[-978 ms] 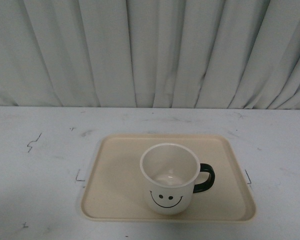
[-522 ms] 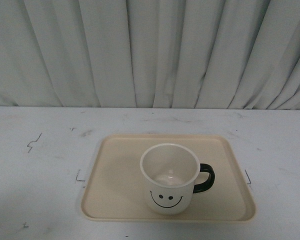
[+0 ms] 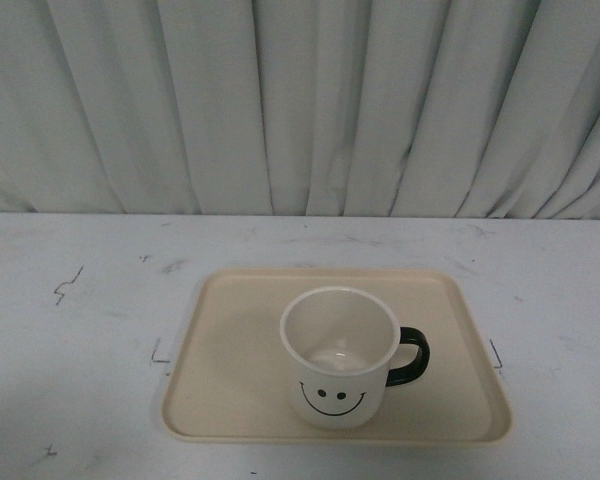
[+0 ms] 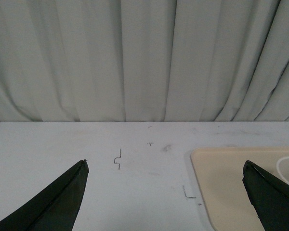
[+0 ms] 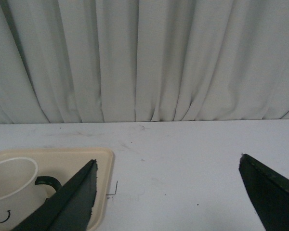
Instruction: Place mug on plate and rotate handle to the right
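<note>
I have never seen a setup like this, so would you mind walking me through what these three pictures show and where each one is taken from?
This is a robot with two arms, each ending in a grasping tool. The front picture comes from a camera on the robot's body, looking ahead at a white table with a grey curtain behind it; neither arm shows there. On the table lies a beige plate, really a flat tray, and on it stands a white mug with a smiley face. Its black handle points to the robot's right.

The other two pictures come from cameras on the wrists. The dark wedges at their lower corners are the fingers of the left tool and the right tool. Both are spread wide and hold nothing.
</note>
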Robot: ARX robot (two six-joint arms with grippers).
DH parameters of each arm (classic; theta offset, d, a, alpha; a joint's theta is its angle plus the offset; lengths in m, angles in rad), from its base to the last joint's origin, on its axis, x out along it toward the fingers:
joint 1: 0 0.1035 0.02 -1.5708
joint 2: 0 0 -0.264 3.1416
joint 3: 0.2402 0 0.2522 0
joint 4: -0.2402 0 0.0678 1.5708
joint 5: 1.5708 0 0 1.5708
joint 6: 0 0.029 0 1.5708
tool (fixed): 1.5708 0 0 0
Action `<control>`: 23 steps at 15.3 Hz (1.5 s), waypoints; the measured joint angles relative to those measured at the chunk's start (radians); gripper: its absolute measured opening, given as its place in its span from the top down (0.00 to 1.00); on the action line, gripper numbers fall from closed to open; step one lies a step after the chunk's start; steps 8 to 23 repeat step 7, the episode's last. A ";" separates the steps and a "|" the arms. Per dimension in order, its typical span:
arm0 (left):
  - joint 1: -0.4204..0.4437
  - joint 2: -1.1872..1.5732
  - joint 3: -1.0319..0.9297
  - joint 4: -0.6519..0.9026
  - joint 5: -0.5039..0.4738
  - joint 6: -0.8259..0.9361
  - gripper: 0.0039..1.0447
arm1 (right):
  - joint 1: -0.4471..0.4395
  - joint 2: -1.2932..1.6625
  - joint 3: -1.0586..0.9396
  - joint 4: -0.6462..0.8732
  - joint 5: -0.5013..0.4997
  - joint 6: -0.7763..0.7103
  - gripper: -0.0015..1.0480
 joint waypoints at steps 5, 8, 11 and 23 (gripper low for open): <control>0.000 0.000 0.000 0.000 0.000 0.000 0.06 | 0.000 0.000 0.000 0.000 0.000 0.002 0.05; 0.000 0.000 0.000 0.000 0.000 0.000 0.06 | 0.000 0.000 0.000 0.000 0.000 0.002 0.07; 0.000 0.000 0.000 0.000 0.000 0.000 0.06 | 0.000 0.000 0.000 0.000 0.000 0.002 0.07; 0.000 0.000 0.000 0.000 0.000 0.000 0.06 | 0.000 0.000 0.000 0.000 0.000 0.002 0.07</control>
